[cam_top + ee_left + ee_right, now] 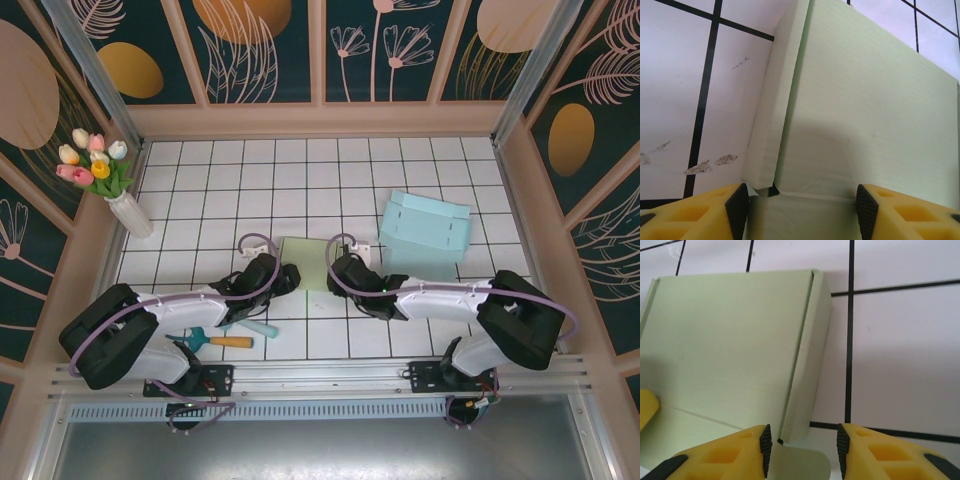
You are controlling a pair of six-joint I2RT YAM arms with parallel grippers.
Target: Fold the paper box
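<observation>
The pale green paper box (pixel 305 262) lies at the middle of the bench (pixel 200 190), half formed, with one of my hands at each near corner so that each can work its own side.

My left fingers (pixel 800 212) stand apart at the box's 7 o'clock corner. They straddle the near flap (pixel 805 220), and the folded-up left wall (pixel 765 125) runs away toward 12 o'clock. I cannot tell whether the pads press the flap's edges, and I would judge nothing is clamped.

My right fingers (pixel 802 452) are also apart, at the 5 o'clock corner. The end of the right wall (pixel 810 355) and a rounded tab (pixel 800 465) sit between them. I judge that I am placed here to pinch that wall upright and tuck the tab in while the left side holds the sheet from sliding.

An opened-out blue box (pixel 427 226) rests at 2 o'clock, well apart.
</observation>
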